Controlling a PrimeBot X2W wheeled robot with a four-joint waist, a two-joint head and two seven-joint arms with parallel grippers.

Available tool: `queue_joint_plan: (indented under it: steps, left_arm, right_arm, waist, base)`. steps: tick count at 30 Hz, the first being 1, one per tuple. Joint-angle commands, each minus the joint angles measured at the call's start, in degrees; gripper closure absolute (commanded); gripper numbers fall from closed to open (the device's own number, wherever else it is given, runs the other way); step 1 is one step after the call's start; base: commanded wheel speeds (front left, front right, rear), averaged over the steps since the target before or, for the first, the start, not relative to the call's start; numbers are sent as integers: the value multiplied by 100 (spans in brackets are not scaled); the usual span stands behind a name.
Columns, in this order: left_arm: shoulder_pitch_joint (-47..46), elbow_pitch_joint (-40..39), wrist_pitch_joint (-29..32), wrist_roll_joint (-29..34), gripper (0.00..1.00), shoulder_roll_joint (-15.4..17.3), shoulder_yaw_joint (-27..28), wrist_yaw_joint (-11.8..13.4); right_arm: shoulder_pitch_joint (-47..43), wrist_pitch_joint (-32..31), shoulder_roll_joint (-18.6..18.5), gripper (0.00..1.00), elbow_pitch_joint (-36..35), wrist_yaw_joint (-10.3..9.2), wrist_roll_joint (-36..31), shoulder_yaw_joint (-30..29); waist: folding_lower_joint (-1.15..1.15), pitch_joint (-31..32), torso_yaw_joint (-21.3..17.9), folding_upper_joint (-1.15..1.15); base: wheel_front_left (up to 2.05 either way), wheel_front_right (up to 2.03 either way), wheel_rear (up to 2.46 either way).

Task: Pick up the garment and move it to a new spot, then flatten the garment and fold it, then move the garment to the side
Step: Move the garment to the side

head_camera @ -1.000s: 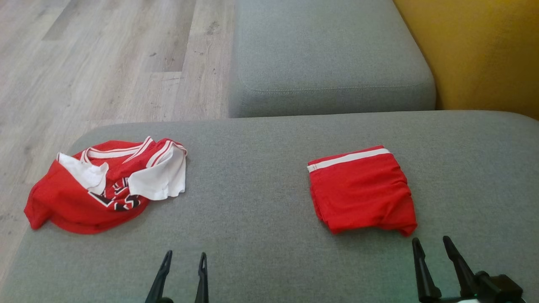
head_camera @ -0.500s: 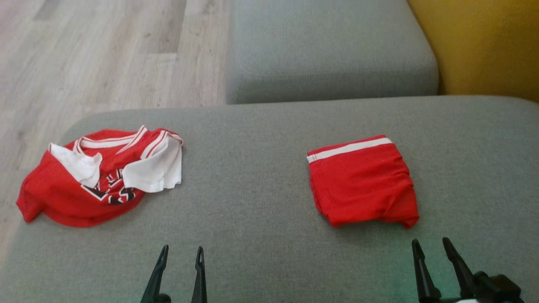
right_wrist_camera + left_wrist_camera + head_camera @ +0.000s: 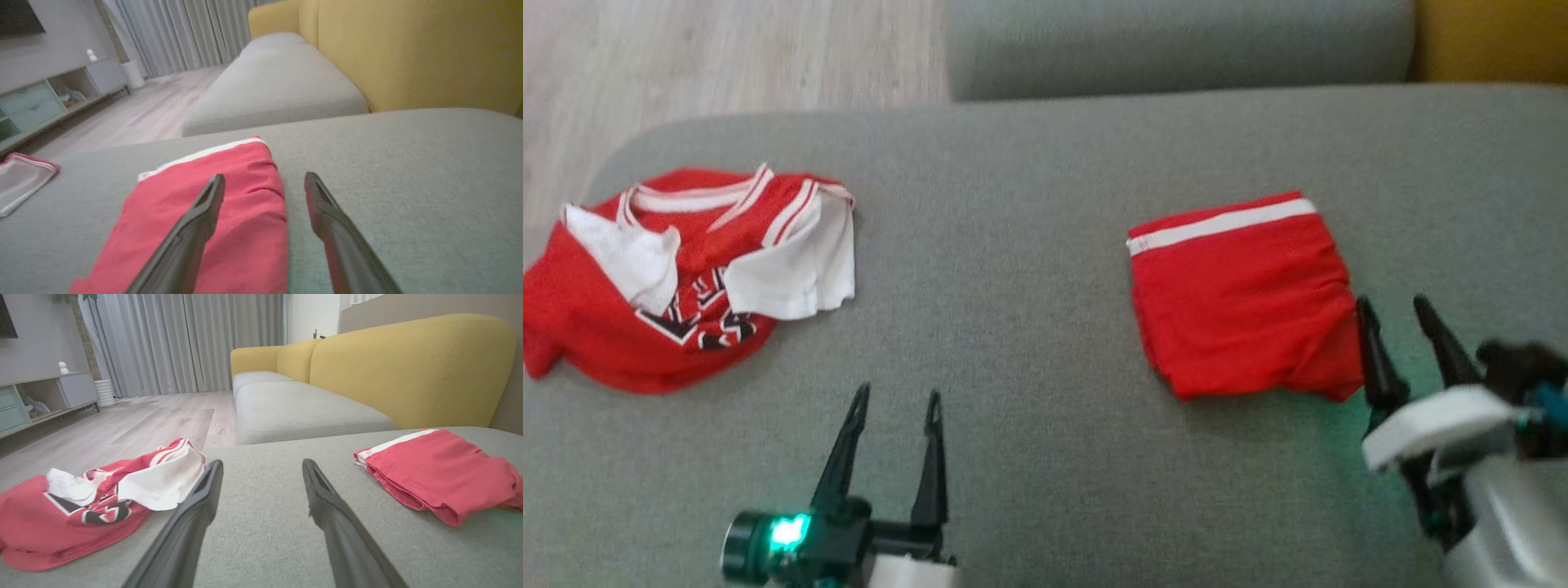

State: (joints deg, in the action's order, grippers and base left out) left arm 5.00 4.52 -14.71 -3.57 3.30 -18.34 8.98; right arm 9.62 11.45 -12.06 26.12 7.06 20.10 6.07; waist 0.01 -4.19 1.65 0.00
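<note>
A crumpled red-and-white jersey point(image 3: 596, 343) with black lettering lies at the left end of the grey seat cushion point(image 3: 1029, 245); the left wrist view shows the jersey point(image 3: 61, 526) at lower left. A folded red garment point(image 3: 1241, 302) with a white band lies right of centre, flat and neat. My left gripper point(image 3: 898, 392) is open over bare cushion between the two, touching neither. My right gripper point(image 3: 1392, 302) is open at the folded garment's right edge. In the right wrist view its left finger is over the folded garment point(image 3: 249, 228) and its right finger over bare cushion; the right gripper point(image 3: 265, 176) holds nothing.
A second grey seat cushion point(image 3: 1176, 41) lies beyond, with a yellow backrest point(image 3: 1494, 37) at the far right. Wooden floor point(image 3: 727, 57) runs past the cushion's left edge. A cabinet point(image 3: 36, 396) and curtains point(image 3: 184, 339) stand far off.
The head camera has tilted down, shifting the whole picture. Both arms have reached forward; the right gripper now stands beside the folded garment's right edge. Both garments lie as before.
</note>
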Motion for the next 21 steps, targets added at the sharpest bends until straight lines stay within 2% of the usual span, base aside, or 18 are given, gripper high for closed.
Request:
queue_joint_plan:
  steps: [1,7,13,14,15,16,21]
  left_arm:
    - [-273,-208,-29,-6,0,-42,127,-22]
    - [-486,-209,-29,-75,0,-42,-142,0]
    - [-522,-167,-29,-76,0,-42,-247,27]
    - [-532,-164,-29,-75,0,-42,-246,29]
    - [-539,-163,-29,-75,0,-42,-245,32]
    - [-546,-160,-29,-76,0,-42,-245,36]
    - [-583,-189,-29,-80,0,-42,-245,44]
  right_arm:
    - [257,-80,-147,0,-62,43,91,157]
    - [1031,-632,-643,0,946,43,896,518]
    - [1365,-1017,-723,0,1662,43,1471,1107]
    - [1396,-1036,-724,9,1715,43,1595,1202]
    - [1418,-1034,-736,60,1750,43,1695,1309]
    - [1436,-996,-754,100,1758,43,1792,1414]
    - [1620,-698,-959,100,1844,43,2151,1719]
  waist:
    - [-1,-153,46,0]
    - [-1,-340,252,0]
    - [-1,-448,356,0]
    - [-1,-464,360,0]
    - [-1,-476,363,0]
    - [-1,-488,360,0]
    - [-1,-621,218,0]
  base:
    - [0,0,0]
    - [0,0,0]
    - [0,0,0]
    - [0,0,0]
    - [0,0,0]
    - [0,0,0]
    - [0,0,0]
